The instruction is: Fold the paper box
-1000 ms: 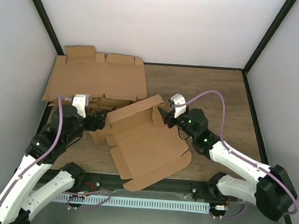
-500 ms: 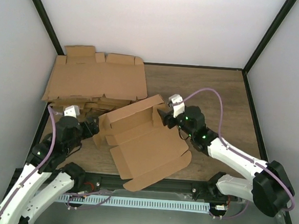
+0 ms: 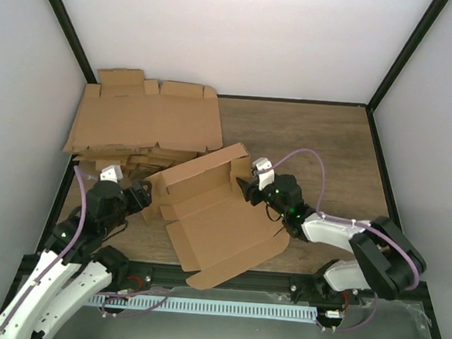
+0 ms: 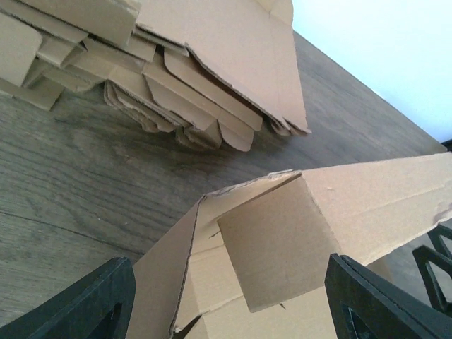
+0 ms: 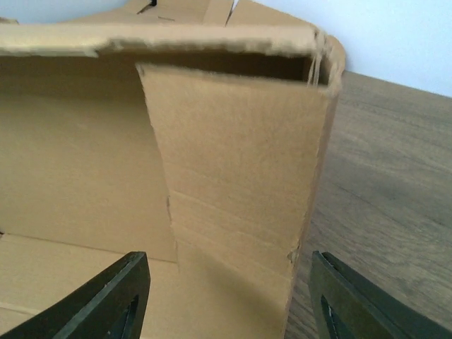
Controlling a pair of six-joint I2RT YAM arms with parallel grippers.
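The paper box (image 3: 218, 219) is a brown die-cut piece lying in the middle of the table, its far wall raised and its side flaps partly up. My left gripper (image 3: 142, 195) is open at the box's left end, its jaws either side of the left corner flap (image 4: 282, 244). My right gripper (image 3: 246, 188) is open at the box's right end, its jaws wide on either side of the upright right end flap (image 5: 240, 205). Neither gripper holds anything.
A pile of flat brown cardboard blanks (image 3: 145, 121) lies at the back left, reaching close to the box's left corner; it also shows in the left wrist view (image 4: 176, 63). White walls enclose the table. Bare wood (image 3: 321, 137) lies to the back right.
My left arm has pulled back toward the near left, away from the pile. My right arm has lowered at the box's right end. The box has barely shifted.
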